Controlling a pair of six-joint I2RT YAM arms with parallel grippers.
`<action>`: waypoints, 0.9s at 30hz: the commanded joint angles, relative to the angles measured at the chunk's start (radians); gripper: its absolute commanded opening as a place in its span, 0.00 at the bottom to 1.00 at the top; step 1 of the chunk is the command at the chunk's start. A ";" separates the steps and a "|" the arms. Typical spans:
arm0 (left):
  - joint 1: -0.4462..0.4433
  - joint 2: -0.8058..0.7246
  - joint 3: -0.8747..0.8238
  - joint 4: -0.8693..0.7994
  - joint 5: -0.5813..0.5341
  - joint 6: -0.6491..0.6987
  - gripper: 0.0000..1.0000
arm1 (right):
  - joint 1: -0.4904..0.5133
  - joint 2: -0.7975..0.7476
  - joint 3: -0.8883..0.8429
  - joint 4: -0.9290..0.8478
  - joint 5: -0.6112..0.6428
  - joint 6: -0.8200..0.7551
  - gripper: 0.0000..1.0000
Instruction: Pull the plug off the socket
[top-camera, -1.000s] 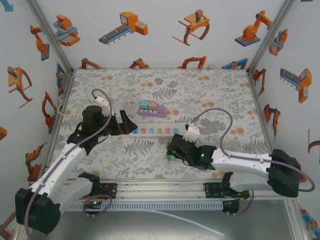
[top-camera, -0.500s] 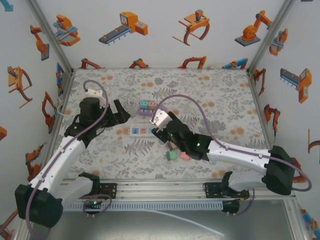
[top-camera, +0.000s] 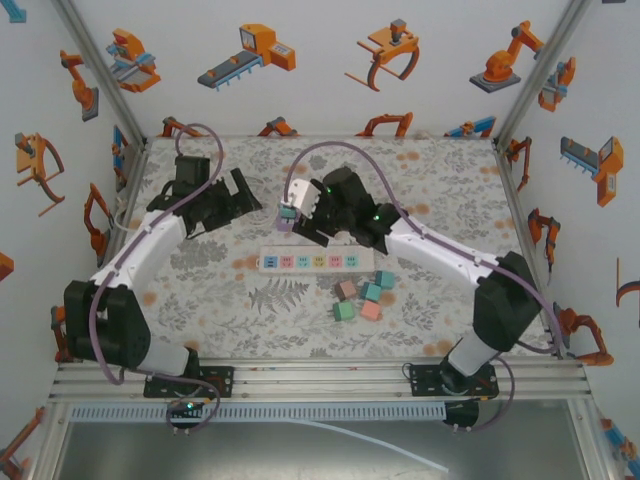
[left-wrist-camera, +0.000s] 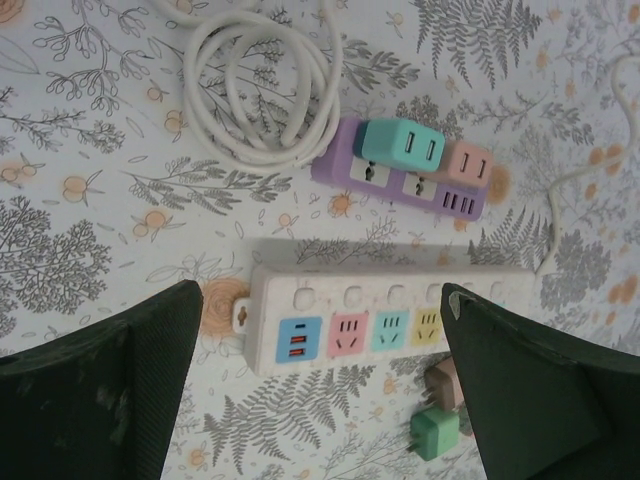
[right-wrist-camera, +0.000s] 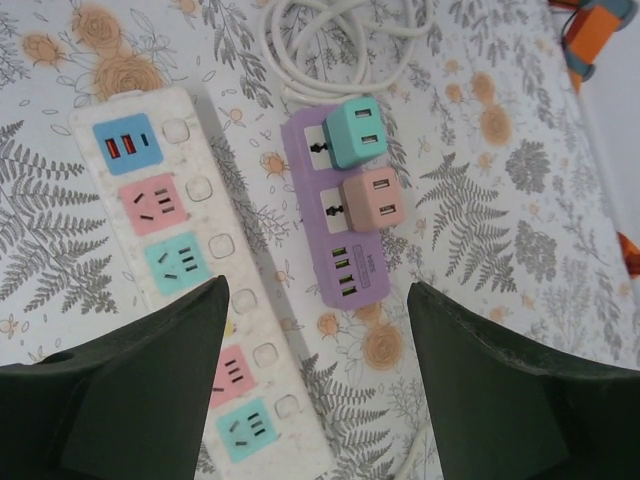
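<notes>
A purple socket strip (right-wrist-camera: 340, 230) lies on the floral table with a teal plug (right-wrist-camera: 354, 132) and a pink plug (right-wrist-camera: 372, 200) seated in it. My right gripper (right-wrist-camera: 315, 288) hovers part open high above the strip, with nothing between its fingers. In the top view the right gripper (top-camera: 308, 222) covers most of the strip, and the teal plug (top-camera: 286, 212) peeks out at its left. My left gripper (left-wrist-camera: 320, 292) is open and empty, high over the table, behind and left of the white strip, with the purple socket strip (left-wrist-camera: 400, 175) and its teal plug (left-wrist-camera: 402, 147) beyond. It hangs left of the strip (top-camera: 243, 195).
A long white power strip (top-camera: 320, 261) with coloured outlets lies in front of the purple one. Several loose plugs (top-camera: 362, 298) sit near its right end. A coiled white cord (left-wrist-camera: 260, 90) lies left of the purple strip. Patterned walls close in the table.
My right arm has swung from the near middle of the table up to the purple strip, its jaws widening. My left arm has drawn back toward the far left.
</notes>
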 joint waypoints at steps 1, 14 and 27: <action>0.001 0.080 0.063 -0.035 0.011 -0.043 0.95 | -0.047 0.077 0.131 -0.129 -0.126 -0.016 0.67; 0.000 0.395 0.312 -0.170 0.030 -0.053 0.91 | -0.143 0.402 0.476 -0.263 -0.220 -0.027 0.66; -0.006 0.528 0.378 -0.192 0.092 -0.036 0.85 | -0.148 0.598 0.658 -0.349 -0.237 -0.090 0.62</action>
